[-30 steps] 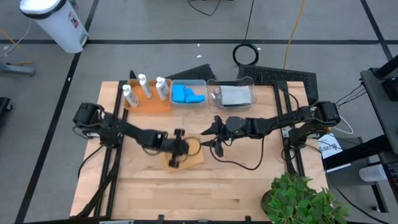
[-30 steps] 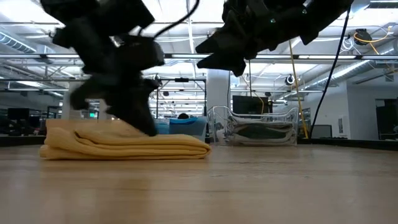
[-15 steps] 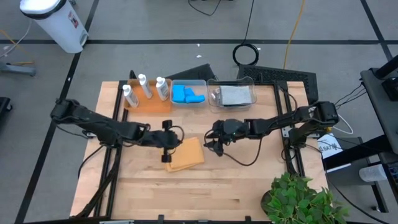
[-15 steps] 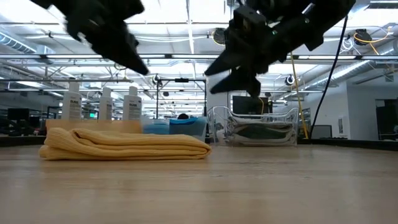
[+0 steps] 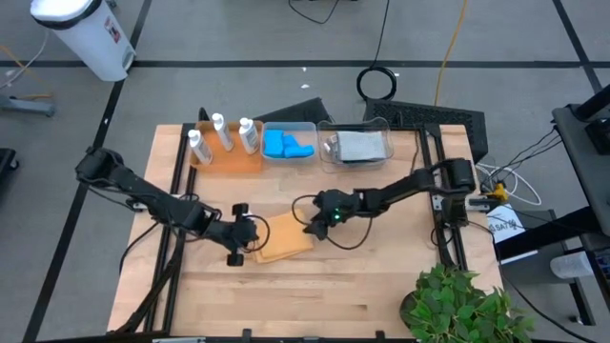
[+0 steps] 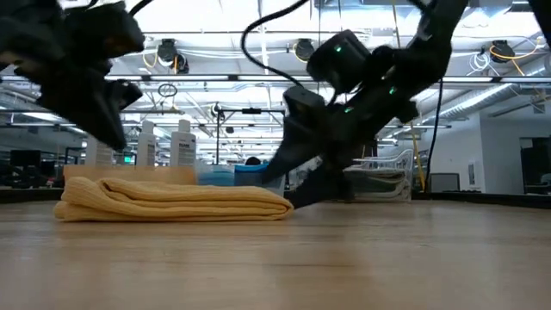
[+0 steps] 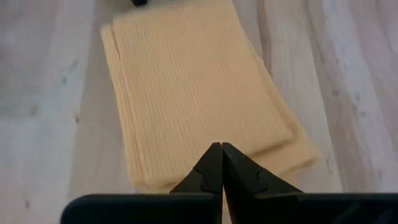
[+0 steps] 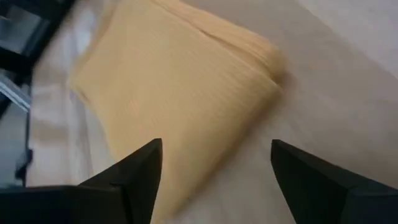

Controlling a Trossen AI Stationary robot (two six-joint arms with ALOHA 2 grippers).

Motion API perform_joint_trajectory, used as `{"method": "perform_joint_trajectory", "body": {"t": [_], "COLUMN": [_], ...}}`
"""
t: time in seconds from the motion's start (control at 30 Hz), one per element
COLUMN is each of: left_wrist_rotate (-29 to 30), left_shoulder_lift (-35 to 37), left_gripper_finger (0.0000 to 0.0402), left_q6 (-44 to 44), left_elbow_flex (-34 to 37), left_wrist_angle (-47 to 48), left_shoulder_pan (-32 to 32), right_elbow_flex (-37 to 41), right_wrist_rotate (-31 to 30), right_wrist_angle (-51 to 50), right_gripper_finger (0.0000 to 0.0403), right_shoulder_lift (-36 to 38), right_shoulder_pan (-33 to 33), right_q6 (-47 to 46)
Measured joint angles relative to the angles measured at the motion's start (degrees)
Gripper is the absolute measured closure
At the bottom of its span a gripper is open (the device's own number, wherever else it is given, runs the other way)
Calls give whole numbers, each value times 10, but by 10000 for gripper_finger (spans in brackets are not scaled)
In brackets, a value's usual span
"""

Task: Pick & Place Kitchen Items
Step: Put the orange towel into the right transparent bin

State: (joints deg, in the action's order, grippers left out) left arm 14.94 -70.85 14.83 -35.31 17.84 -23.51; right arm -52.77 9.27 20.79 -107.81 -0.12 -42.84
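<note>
Pincers flank the flat folded orange cloth (image 5: 284, 237) on the pale wooden counter (image 5: 334, 286). The left pincer (image 5: 250, 240) sits at the cloth's left edge, its two dark fingers pressed together with nothing between them, tips poised just over the near edge of the cloth (image 7: 199, 93) in its own wrist view. The right pincer (image 5: 312, 222) is at the cloth's opposite, upper right corner, lowered close to the counter, its fingers (image 8: 124, 177) spread wide apart and empty, with the cloth (image 8: 180, 87) lying just ahead of them. From counter height the cloth (image 6: 172, 200) lies flat, the right pincer (image 6: 297, 185) just beside its end. Well beyond both pincers, along the far edge, three small white capped bottles (image 5: 221, 133) stand on an orange tray (image 5: 229, 158), bright blue rectangular sponges (image 5: 286, 146) fill a clear plastic bin (image 5: 289, 127) next to it, and a folded grey cloth (image 5: 362, 146) lies in a second clear bin (image 5: 329, 129).
</note>
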Motion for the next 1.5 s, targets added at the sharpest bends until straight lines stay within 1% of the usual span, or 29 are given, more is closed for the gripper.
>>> {"method": "perform_joint_trajectory", "body": {"t": [0.17, 0.23, 0.47, 0.63, 0.73, 0.83, 0.97, 1.1, 1.2, 1.23, 1.3, 1.4, 1.5], "left_wrist_rotate": [0, -4, -3, 2, 1, 1, 2, 2, 3, 4, 6, 6, 6], "left_shoulder_lift": [0, 0, 0, 0, 0, 0, 0, 0, 0, 0, -1, -10, -28], "left_gripper_finger": [381, 380, 398, 381, 380, 390, 397, 382, 380, 382, 390, 398, 390], "left_q6": [25, 25, 19, -2, -14, -24, -27, -27, -27, -27, -27, -32, -49], "left_elbow_flex": [31, 42, 52, 52, 52, 52, 52, 52, 52, 52, 52, 52, 52], "left_wrist_angle": [-24, -35, -68, -89, -102, -111, -117, -120, -128, -135, -161, -213, -269], "left_shoulder_pan": [-13, -13, -12, -12, -12, -12, -12, -12, -12, -12, -12, -12, -11], "right_elbow_flex": [-1, -2, -2, -2, -2, -3, -3, -3, -2, -1, 0, 0, -1], "right_wrist_rotate": [57, 57, 12, 11, 11, 11, 10, 13, 40, 53, 56, 14, -40], "right_wrist_angle": [127, 143, 99, 82, 80, 82, 81, 86, 82, 72, 47, -7, -59], "right_gripper_finger": [132, 135, 146, 167, 192, 226, 279, 339, 386, 394, 395, 396, 401], "right_shoulder_lift": [-49, -54, -54, -54, -54, -54, -55, -56, -46, -38, -18, 23, 57], "right_shoulder_pan": [-4, -2, -2, -1, -2, -1, -2, -4, -14, -19, -24, -26, -25], "right_q6": [-23, -21, -8, 14, 20, 36, 57, 80, 88, 87, 86, 99, 108]}}
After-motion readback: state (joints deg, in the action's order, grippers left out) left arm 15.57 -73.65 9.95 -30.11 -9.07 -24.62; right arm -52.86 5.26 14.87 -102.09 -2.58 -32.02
